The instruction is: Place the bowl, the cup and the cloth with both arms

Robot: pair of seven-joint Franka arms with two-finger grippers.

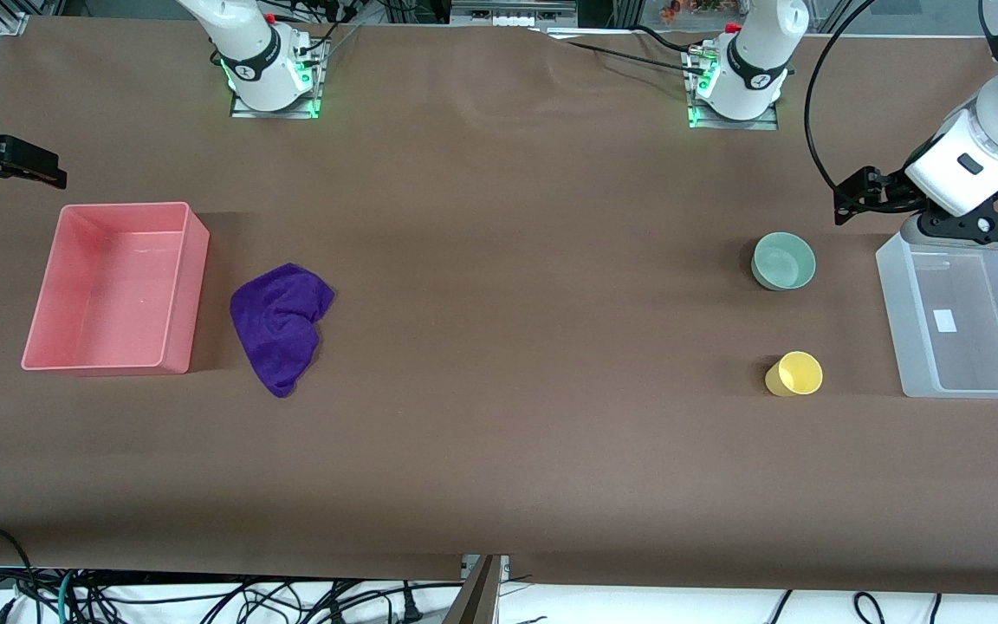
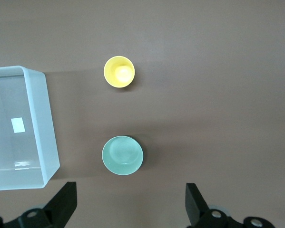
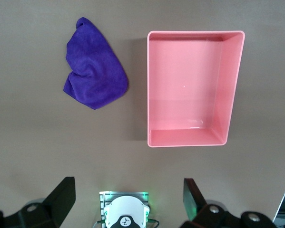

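Note:
The pale green bowl stands upright toward the left arm's end of the table. The yellow cup stands nearer to the front camera than the bowl. Both show in the left wrist view, the bowl and the cup. The purple cloth lies crumpled beside the pink bin; it also shows in the right wrist view. My left gripper hangs open and empty above the table between the bowl and the clear bin. My right gripper hangs open and empty high above the table by the pink bin.
The pink bin is empty at the right arm's end. The clear plastic bin is empty at the left arm's end. The two arm bases stand along the table's back edge. Brown table between cloth and bowl is bare.

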